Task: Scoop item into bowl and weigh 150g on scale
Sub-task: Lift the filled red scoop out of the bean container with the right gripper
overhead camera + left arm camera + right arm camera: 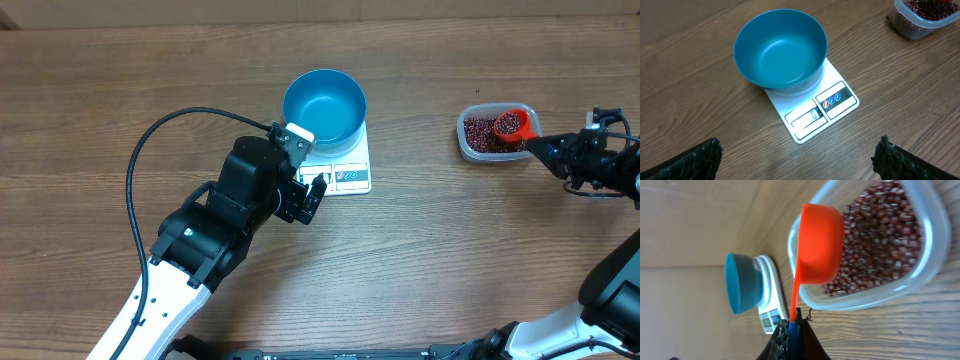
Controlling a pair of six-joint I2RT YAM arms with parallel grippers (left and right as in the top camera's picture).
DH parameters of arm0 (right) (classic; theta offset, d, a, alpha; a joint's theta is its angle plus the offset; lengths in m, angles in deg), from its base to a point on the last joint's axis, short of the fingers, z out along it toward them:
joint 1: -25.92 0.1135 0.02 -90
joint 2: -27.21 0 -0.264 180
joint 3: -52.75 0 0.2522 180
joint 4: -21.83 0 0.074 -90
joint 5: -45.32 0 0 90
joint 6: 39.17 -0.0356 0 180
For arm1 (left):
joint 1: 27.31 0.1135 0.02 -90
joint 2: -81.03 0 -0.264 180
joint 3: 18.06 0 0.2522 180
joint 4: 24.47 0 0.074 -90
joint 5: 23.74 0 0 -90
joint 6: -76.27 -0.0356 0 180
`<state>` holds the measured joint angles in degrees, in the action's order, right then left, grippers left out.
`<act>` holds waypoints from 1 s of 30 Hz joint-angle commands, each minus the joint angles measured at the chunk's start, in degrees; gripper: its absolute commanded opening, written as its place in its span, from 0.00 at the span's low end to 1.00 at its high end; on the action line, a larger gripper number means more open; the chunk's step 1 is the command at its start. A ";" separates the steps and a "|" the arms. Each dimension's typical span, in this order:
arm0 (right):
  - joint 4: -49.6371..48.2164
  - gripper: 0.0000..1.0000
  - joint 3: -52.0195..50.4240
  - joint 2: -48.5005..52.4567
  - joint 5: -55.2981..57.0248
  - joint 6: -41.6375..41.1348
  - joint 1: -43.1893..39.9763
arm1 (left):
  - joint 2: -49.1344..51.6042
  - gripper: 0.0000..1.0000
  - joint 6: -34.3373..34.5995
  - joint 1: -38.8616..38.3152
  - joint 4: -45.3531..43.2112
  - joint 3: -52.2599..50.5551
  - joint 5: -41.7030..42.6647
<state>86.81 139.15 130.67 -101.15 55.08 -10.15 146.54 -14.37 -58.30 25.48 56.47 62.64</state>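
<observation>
The light blue bowl (324,105) stands empty on the white scale (352,176). In the left wrist view the bowl (780,50) covers the back of the scale (835,97). My left gripper (303,168) hovers open at the scale's front left corner, its jaws wide apart (800,160) with nothing between them. The beans (483,133) lie in a clear tub (466,143) at the right. My right gripper (545,148) is shut on the handle of an orange scoop (512,125) filled with beans, held over the tub. The right wrist view shows scoop (820,242), beans (880,240) and gripper (796,322).
The tub (935,245) sits on the wooden table (120,80) well right of the scale. The left arm's black cable (150,150) loops over the table at the left. The right arm's body lies at the lower right.
</observation>
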 commanded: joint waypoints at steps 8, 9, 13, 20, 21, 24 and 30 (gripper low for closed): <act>-0.15 0.04 -0.31 0.17 -13.27 0.76 0.00 | 0.11 1.00 -1.09 0.22 -0.04 -0.20 0.07; -0.13 0.04 -0.31 0.17 -14.21 0.79 0.15 | 0.11 1.00 -1.09 0.22 -0.04 -0.20 0.09; -0.37 0.04 -0.28 0.17 -17.38 0.76 1.20 | 0.11 1.00 -1.09 0.22 -0.04 -0.20 0.09; -2.43 0.04 -0.13 0.15 -18.25 -1.20 5.99 | 0.11 1.00 -1.09 0.22 -0.04 -0.20 0.09; -3.21 0.04 -0.13 0.15 -18.27 -2.12 7.08 | 0.11 1.00 -1.09 0.22 -0.04 -0.20 0.09; -5.14 0.04 0.63 0.15 -18.23 -4.31 10.40 | 0.11 1.00 -1.09 0.22 -0.04 -0.20 0.09; -8.87 0.04 4.02 0.15 -17.99 -8.92 17.64 | 0.11 1.00 -1.09 0.22 -0.04 -0.20 0.09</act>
<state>79.25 140.01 130.67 -117.39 49.44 4.77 146.54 -14.37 -58.30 25.48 56.47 62.64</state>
